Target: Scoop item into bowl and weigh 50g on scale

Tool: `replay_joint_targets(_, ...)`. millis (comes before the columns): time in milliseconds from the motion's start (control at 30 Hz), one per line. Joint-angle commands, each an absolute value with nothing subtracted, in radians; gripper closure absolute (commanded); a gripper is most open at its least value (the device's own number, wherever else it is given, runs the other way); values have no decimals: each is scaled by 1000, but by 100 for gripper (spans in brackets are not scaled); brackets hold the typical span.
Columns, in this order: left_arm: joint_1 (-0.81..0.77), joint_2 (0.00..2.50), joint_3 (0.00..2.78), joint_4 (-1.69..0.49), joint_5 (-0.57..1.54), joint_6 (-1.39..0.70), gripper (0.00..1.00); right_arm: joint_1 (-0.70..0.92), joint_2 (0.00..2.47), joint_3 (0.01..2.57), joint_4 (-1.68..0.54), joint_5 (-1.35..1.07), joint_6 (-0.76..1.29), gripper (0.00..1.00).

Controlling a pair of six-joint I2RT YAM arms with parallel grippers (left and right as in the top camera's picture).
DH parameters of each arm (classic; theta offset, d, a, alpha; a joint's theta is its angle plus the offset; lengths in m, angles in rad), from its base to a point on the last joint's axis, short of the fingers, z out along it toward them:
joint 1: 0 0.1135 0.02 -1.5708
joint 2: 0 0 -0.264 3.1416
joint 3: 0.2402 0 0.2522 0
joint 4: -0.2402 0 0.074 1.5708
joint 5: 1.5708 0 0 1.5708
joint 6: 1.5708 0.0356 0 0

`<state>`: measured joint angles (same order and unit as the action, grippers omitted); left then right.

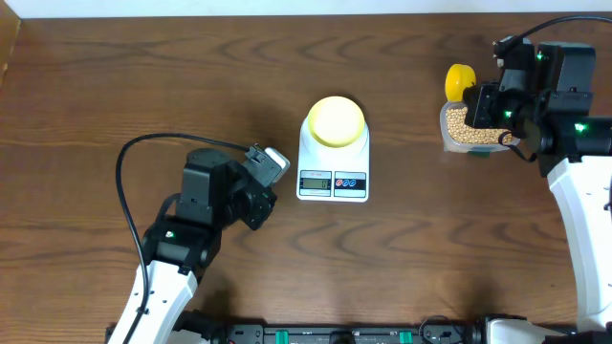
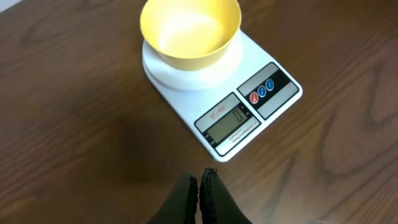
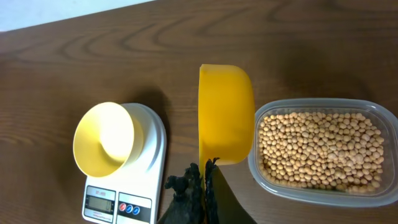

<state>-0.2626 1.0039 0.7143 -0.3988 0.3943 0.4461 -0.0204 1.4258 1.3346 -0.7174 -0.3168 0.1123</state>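
Right hand (image 3: 204,173) tight on scoop (image 3: 225,112), beans (image 3: 317,149) beside; left hand (image 2: 200,185) pressed together, bowl (image 2: 198,57) ahead

Dark brown table (image 1: 96,76), wavy wood grain streaking across it. In the middle, the scale (image 1: 360,153) is white, with a grey display (image 2: 228,124) and a black panel carrying red and blue buttons (image 2: 262,92). The bowl (image 1: 335,120) is pale yellow, almost cream inside. Far right, the scoop (image 3: 225,112) is a deeper, orange yellow. Tan-beige beans (image 3: 317,149) show through a clear tub (image 3: 323,104). The left gripper (image 2: 202,186) and right gripper (image 3: 202,180) are black. The left arm (image 1: 172,258) and right arm (image 1: 574,210) are black and white, with green lights glowing.
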Motion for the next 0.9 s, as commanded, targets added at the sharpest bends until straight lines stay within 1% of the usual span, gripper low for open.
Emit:
replay_joint_targets(0, -258, 999, 726, -403, 426, 459, 68, -23, 1425, 1353, -726, -313, 96, 99)
replay_joint_targets(33, -258, 999, 726, -403, 426, 459, 39, -23, 1425, 1353, -728, -313, 96, 99)
replay_joint_targets(67, -258, 999, 726, -403, 426, 459, 2, -23, 1425, 1353, -730, -313, 96, 99)
replay_joint_targets(867, -258, 999, 726, -388, 427, 459, 2, -23, 1425, 1353, -745, -313, 96, 99)
